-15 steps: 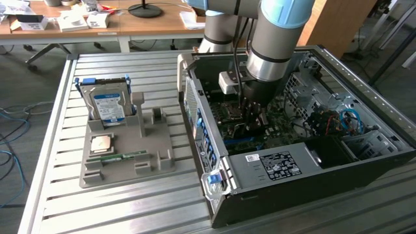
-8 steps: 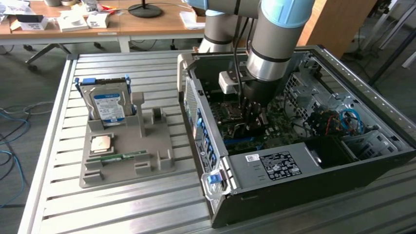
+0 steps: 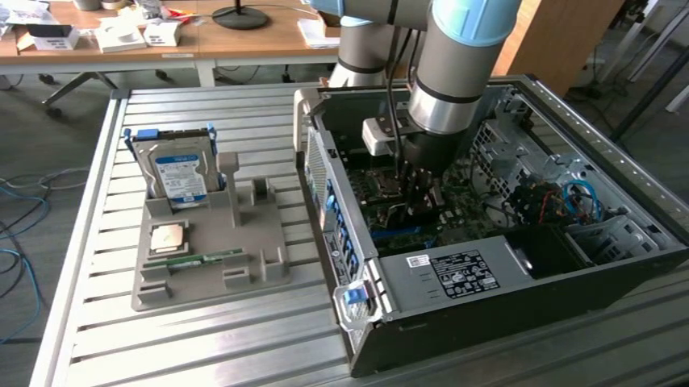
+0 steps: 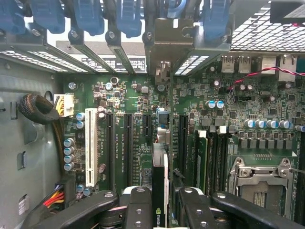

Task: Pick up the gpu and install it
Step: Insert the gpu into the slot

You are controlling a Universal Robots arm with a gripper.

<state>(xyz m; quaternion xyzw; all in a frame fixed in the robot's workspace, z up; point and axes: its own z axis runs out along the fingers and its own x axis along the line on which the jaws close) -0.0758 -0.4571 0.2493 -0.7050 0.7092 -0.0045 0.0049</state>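
My gripper [image 3: 420, 187] reaches down into the open computer case [image 3: 323, 201], over the motherboard. In the wrist view the gripper [image 4: 160, 202] is shut on the gpu [image 4: 159, 174], a thin dark card seen edge-on between the black fingers [image 4: 139, 206]. The card runs along the dark expansion slots of the green motherboard [image 4: 124, 95]. Its silvery bracket [image 4: 167, 43] stands at the case's rear slot openings, between blue latches. Whether the card's edge sits in a slot I cannot tell.
A grey tray [image 3: 264, 270] on the slatted table at the exterior view's left holds a silver hard drive [image 3: 177, 173], a processor chip [image 3: 167, 236] and a green memory stick [image 3: 194, 260]. The power supply [image 3: 453, 274] and cables [image 3: 560, 201] crowd the case.
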